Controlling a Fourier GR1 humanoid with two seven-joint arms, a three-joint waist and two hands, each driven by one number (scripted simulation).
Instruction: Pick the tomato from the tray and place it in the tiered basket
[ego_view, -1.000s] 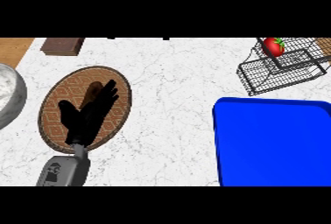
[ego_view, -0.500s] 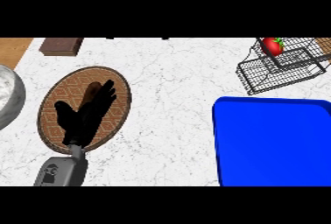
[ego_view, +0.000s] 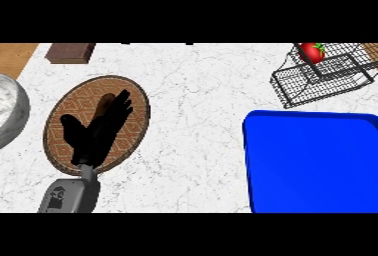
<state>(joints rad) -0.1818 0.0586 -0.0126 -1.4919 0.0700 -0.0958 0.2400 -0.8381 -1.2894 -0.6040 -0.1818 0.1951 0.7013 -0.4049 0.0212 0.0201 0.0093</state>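
The red tomato (ego_view: 313, 52) with a green top lies inside the black wire tiered basket (ego_view: 323, 80) at the top right of the head view. The blue tray (ego_view: 317, 160) fills the lower right, and nothing shows on it. My left hand (ego_view: 96, 131) rests open with straight fingers pointing up, above a brown patterned round mat (ego_view: 131, 95) at the left. My right hand does not appear in this view.
A grey round bowl (ego_view: 10, 111) sits at the left edge. A dark brown block (ego_view: 71, 52) lies at the top left, beside a wooden strip (ego_view: 16, 54). White marble counter (ego_view: 199, 125) stretches between the mat and the tray.
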